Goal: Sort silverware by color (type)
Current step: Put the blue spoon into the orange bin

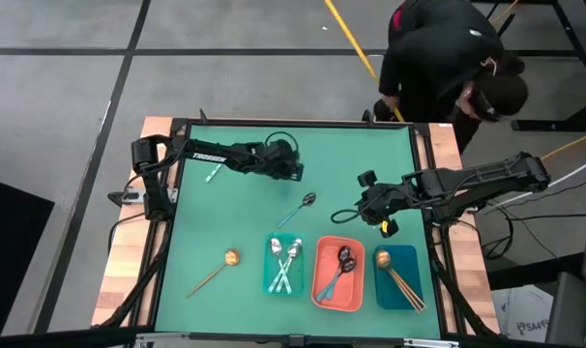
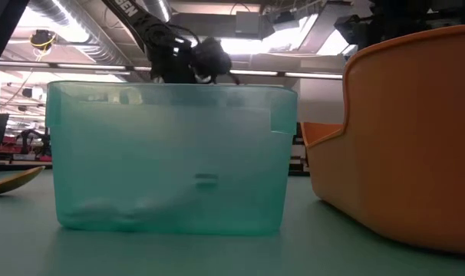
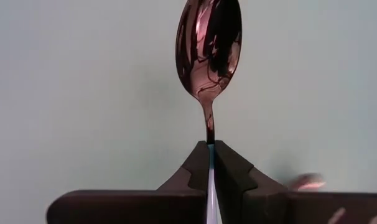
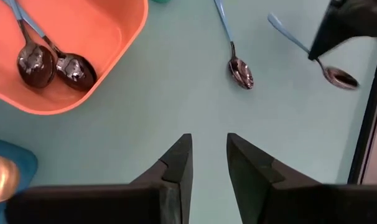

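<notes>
A: Spoon (image 3: 209, 56), dark bowl: clamped by its handle between the left gripper (image 3: 211, 163) fingers, bowl sticking out past the tips.
B: Right gripper (image 4: 209, 163): jaws parted, empty; another dark spoon (image 4: 241, 70) lies ahead of them.

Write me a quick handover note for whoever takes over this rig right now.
Left tool: shut on a dark spoon, held above the table's far side.
Right tool: open, empty, over bare mat near the coral tray.
Done: silver spoons in the teal tray, two dark in coral, gold in the blue tray.
Left: held spoon, loose dark spoon, gold spoon, teal-handled spoon.
</notes>
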